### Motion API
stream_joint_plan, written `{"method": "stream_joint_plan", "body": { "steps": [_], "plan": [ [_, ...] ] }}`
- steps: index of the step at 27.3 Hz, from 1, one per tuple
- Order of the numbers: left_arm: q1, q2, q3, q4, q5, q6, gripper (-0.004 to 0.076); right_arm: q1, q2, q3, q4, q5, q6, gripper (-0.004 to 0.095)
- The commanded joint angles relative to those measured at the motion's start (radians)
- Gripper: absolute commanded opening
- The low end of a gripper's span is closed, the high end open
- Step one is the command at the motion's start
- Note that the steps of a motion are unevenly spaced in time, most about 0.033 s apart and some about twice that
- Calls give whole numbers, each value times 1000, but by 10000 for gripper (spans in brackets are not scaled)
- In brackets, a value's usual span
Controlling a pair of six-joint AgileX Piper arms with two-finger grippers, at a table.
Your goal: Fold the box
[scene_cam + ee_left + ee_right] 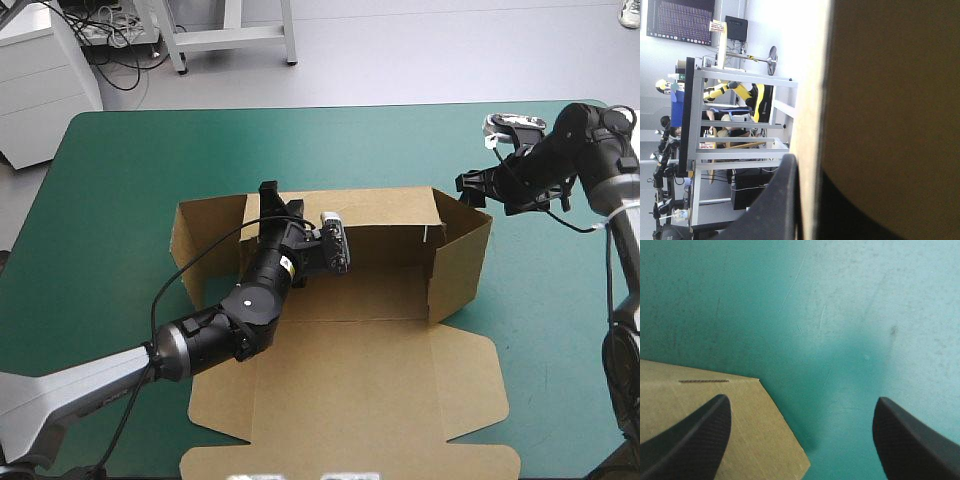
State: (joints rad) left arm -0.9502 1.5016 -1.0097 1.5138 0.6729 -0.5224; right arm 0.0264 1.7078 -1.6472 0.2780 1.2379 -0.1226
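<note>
left hand (pixel 270 198) is clamped on the back wall of the box (pixel 350 340), right hand (pixel 475 190) spread wide by the unheld side wall, reckon that one flops outward.

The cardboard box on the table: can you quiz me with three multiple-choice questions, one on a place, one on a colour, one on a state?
1. Where does the left gripper hold the box?
A) its flat lid
B) its raised far wall
C) nowhere, it lies on the table

2. What colour is the table cover?
A) teal-green
B) red
C) white

3. How are the right gripper fingers set?
A) shut on the box
B) shut on nothing
C) open

Answers:
1 B, its fingers pinch the upright far wall's top edge.
2 A, teal-green shows all round the box.
3 C, the two fingers stand wide apart over the cover.
</note>
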Motion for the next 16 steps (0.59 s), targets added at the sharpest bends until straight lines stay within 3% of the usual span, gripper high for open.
{"method": "stream_joint_plan", "body": {
  "steps": [1,16],
  "plan": [
    [-2,-30,-17,0,42,-30,-32,-3,-91,35,27,5,-56,721],
    [-2,-30,-17,0,57,-30,-32,-3,-278,301,115,-177,-196,721]
  ]
}}
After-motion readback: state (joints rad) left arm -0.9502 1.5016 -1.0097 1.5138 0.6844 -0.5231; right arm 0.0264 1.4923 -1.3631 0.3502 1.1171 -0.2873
